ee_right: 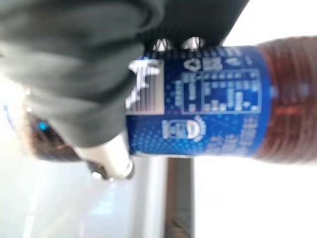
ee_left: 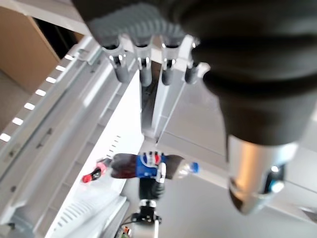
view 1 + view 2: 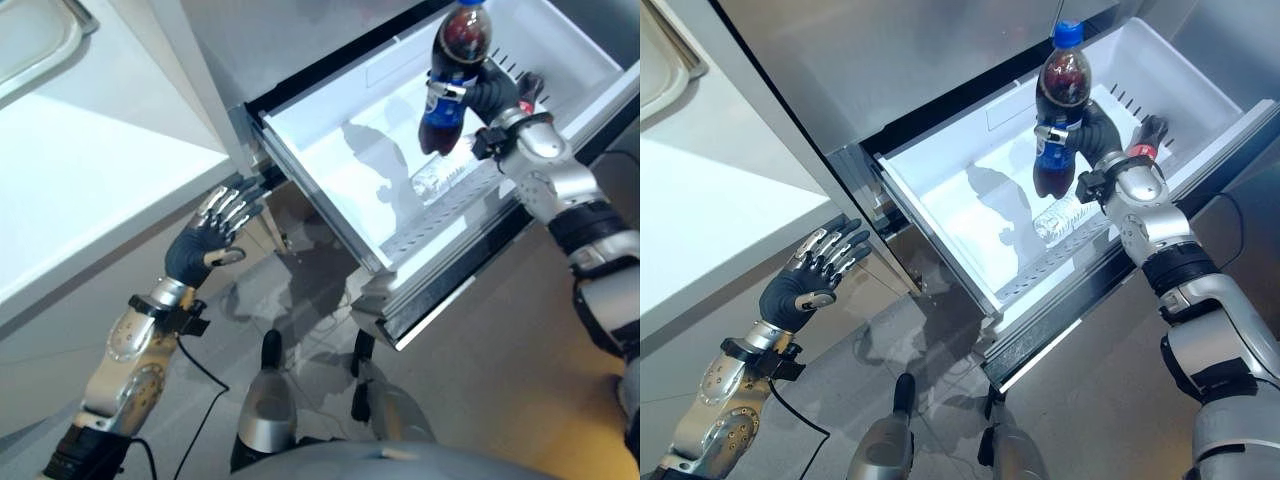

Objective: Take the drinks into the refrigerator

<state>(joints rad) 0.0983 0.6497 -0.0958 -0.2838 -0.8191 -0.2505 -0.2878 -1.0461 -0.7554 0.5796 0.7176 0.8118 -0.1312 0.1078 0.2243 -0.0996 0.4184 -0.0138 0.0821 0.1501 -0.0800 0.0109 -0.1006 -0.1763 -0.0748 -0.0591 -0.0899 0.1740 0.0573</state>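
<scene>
Over the open drawer [image 3: 1200, 95] of the fridge [image 3: 890, 70], right hand [image 3: 1102, 125] clamped round cola bottle [image 3: 1060, 110] at its blue label, bottle upright, blue cap up, held above the drawer's middle. Clear water bottle [image 3: 1065, 215] lies on its side on the drawer floor near the front edge, just below the cola. Left hand [image 3: 810, 275] hangs off the drawer's left corner, fingers spread apart, holding nothing, beside white counter [image 3: 710, 210]. Tray [image 3: 30, 40] at counter's far corner
</scene>
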